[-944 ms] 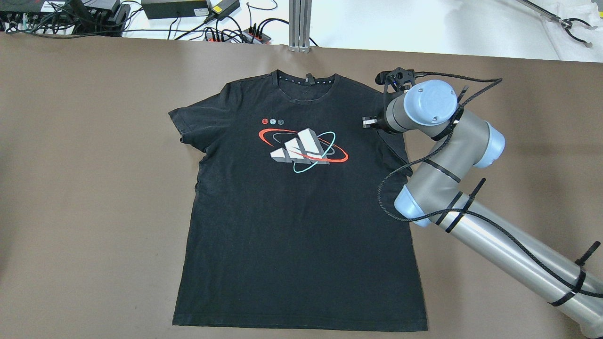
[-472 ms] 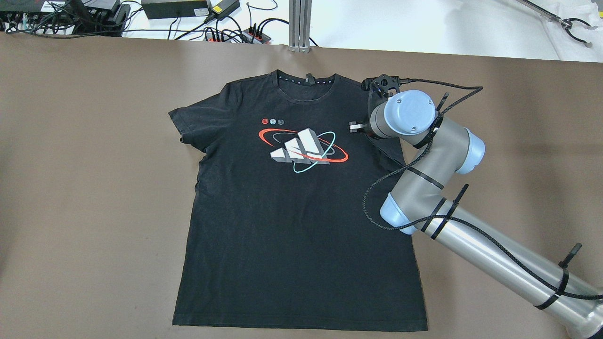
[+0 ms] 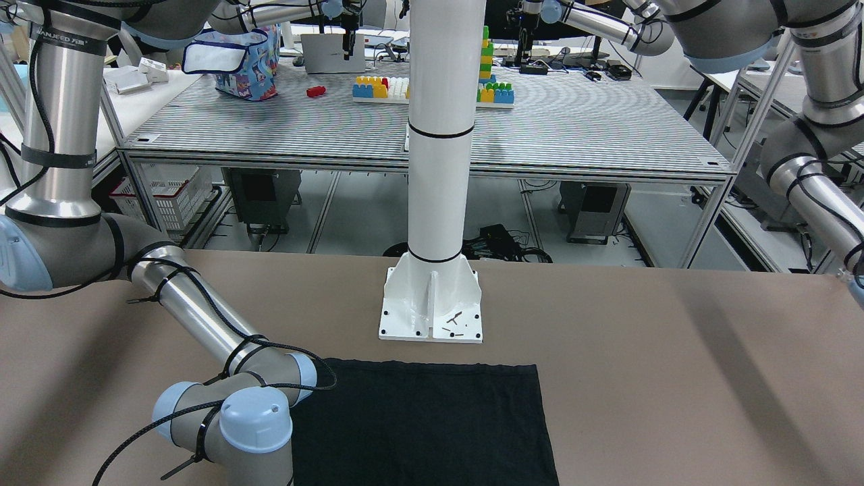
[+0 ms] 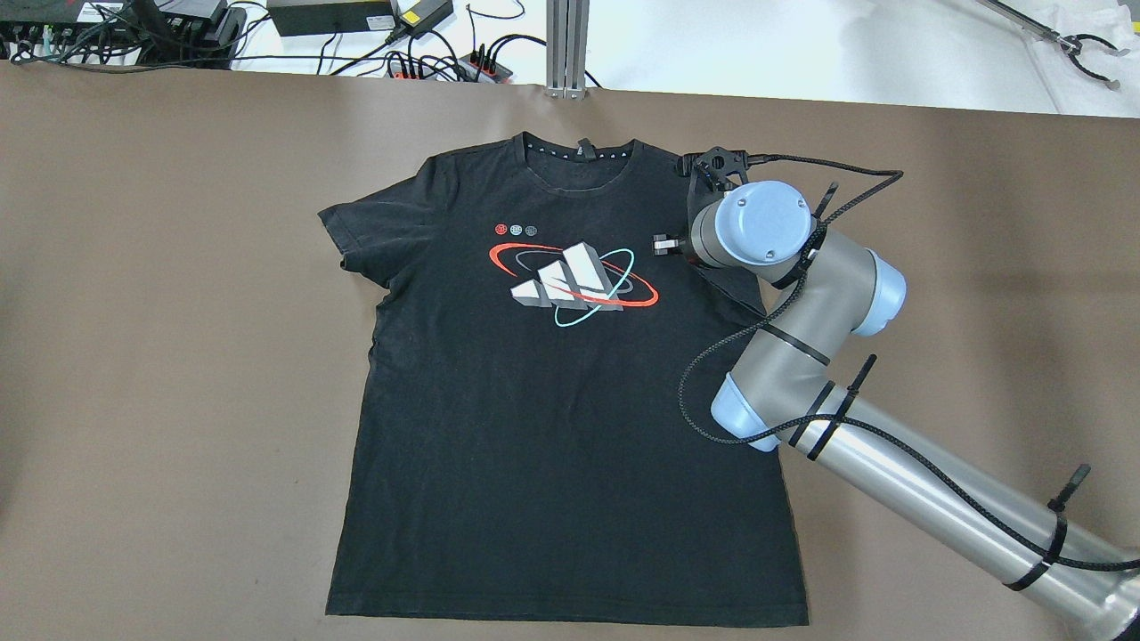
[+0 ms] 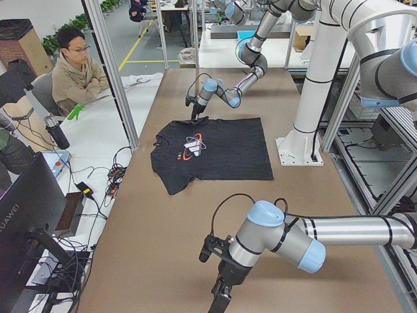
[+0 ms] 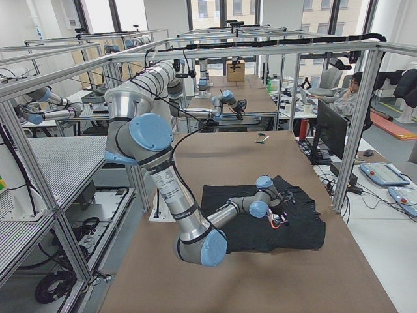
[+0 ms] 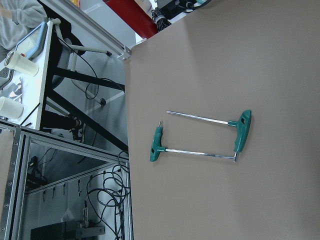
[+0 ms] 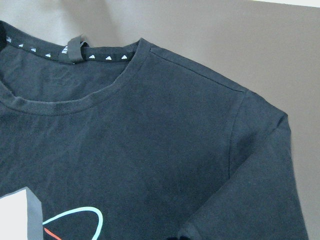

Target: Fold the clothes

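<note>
You have the black T-shirt (image 4: 570, 401) spread flat on the surface (image 4: 178, 356), your right hand (image 4: 664, 242) over its shoulder, opening impossible to tell, so a mis-set pinch may catch both layers or slip off.

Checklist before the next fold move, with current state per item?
1. T-shirt lies flat, print up: ok.
2. Right hand above the shirt's shoulder: ok.
3. Right hand open: cannot tell.
4. Left hand at the shirt: not ok, it is far from it; its wrist view shows two T-handle hex keys and no shirt.
5. Hem clear of the white post base: ok, a gap shows.
</note>
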Robot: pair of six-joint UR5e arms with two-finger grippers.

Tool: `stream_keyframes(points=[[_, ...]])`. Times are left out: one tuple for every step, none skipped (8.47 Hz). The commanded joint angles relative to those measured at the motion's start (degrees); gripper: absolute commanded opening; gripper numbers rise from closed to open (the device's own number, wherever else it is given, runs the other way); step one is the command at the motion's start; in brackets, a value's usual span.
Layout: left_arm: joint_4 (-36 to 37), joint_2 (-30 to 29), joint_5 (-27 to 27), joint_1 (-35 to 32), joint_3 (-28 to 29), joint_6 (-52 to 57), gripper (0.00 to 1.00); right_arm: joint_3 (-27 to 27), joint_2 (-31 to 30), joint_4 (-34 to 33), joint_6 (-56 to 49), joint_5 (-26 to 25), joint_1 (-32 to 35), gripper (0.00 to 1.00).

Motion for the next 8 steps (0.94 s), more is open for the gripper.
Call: stream_keyframes(points=[[-0.1,-1.8,-6.2,0.5,3.2,-0.8,1.0,-0.2,0.1,0.0,0.0,-0.1,-0.1,0.0],[-0.1,-3.2,-8.2,0.6,3.5,-2.3,1.0,-0.2,0.1,0.0,0.1,-0.4,-0.1,0.0],[-0.1,-4.8,-10.6,1.8,4.1,-5.1,1.0,-0.2,0.1,0.0,0.1,-0.8,-0.3,0.0],[-0.1,-6.3,-11.3,4.0,4.1,-8.4,1.0,-0.3,0.1,0.0,0.1,-1.1,-0.6,0.0],[0.3,-8.3,-11.2,7.3,4.2,-10.2,1.0,-0.2,0.1,0.0,0.2,-2.0,-1.3,0.0],[0.5,-10.6,-11.2,10.6,4.2,-13.3,1.0,-0.7,0.0,0.0,0.8,-3.3,-2.0,0.0],[0.4,-12.9,-11.2,15.1,5.0,-19.0,1.0,-0.8,0.1,0.0,0.9,-3.7,-2.4,0.06],[0.2,-16.1,-11.2,19.0,6.4,-24.2,1.0,-0.8,0.2,0.0,1.1,-3.8,-2.4,0.49]])
